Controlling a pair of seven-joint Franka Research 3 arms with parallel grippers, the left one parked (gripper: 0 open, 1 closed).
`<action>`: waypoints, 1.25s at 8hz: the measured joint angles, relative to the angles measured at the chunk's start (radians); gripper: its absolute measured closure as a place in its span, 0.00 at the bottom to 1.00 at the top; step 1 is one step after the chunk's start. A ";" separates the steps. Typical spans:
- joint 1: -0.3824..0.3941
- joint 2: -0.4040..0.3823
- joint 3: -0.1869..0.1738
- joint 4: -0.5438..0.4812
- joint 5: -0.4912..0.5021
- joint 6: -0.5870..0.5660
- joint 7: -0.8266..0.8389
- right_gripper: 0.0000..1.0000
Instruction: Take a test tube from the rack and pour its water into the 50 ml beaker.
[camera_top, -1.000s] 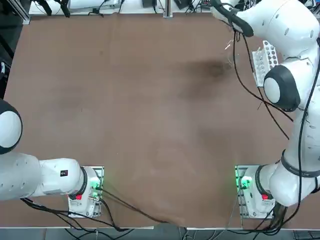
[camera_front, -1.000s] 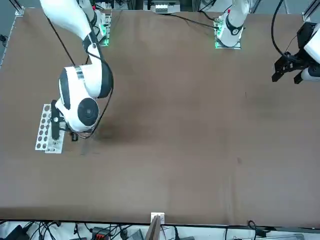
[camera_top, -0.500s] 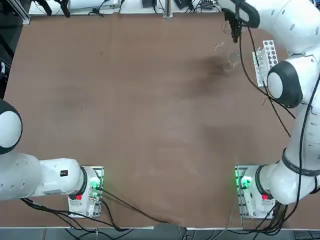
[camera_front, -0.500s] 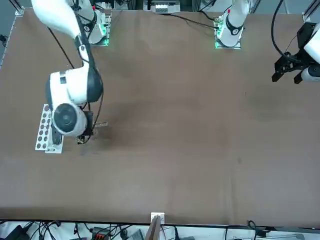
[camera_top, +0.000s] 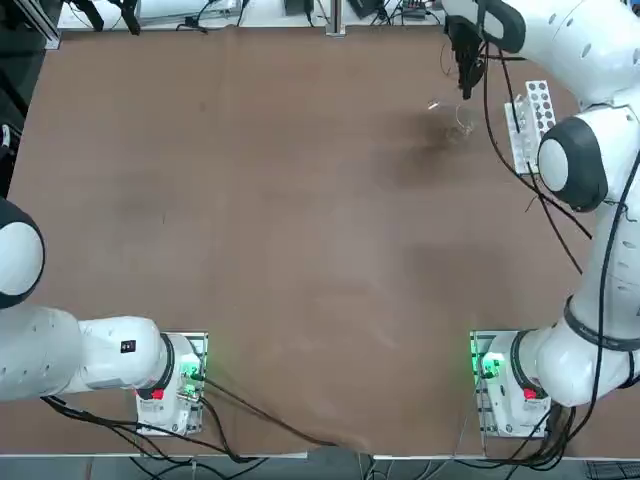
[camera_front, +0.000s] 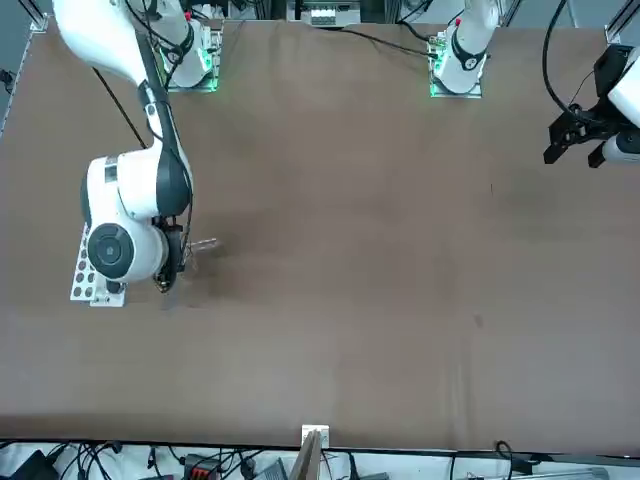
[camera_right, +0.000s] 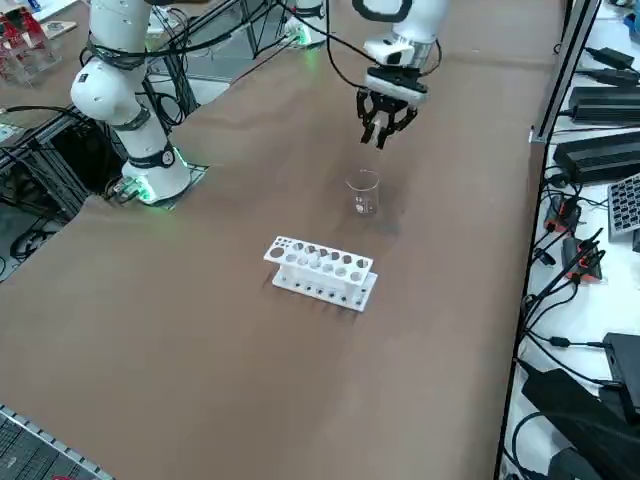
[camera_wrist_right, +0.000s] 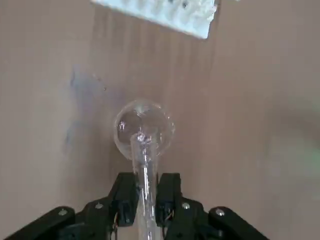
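Observation:
My right gripper (camera_wrist_right: 145, 189) is shut on the test tube (camera_wrist_right: 143, 167), a thin clear glass tube clamped between its black fingers. The tube's far end lies over the round rim of the 50 ml beaker (camera_wrist_right: 144, 129), which stands on the brown table. In the right side view the gripper (camera_right: 385, 128) hangs a little above and beyond the beaker (camera_right: 363, 192). The white rack (camera_right: 321, 271) stands close to the beaker on the near side. From overhead the gripper (camera_top: 466, 78) is near the table's far right, the rack (camera_top: 527, 124) to its right. I cannot make out any water.
The table's right edge runs well to the right of the rack. Black cables (camera_top: 500, 150) hang from my right arm over the table near the rack. Beyond the table's far edge lie boxes and cables (camera_right: 600, 160).
My right arm has moved only a little near the beaker and turned its wrist. The tube now lies tilted, sticking out sideways from the gripper.

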 joint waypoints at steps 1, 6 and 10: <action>-0.004 -0.004 0.000 -0.021 0.038 0.017 -0.042 0.76; -0.046 -0.117 -0.001 -0.214 0.177 0.134 -0.232 0.75; -0.062 -0.116 -0.001 -0.269 0.251 0.174 -0.329 0.75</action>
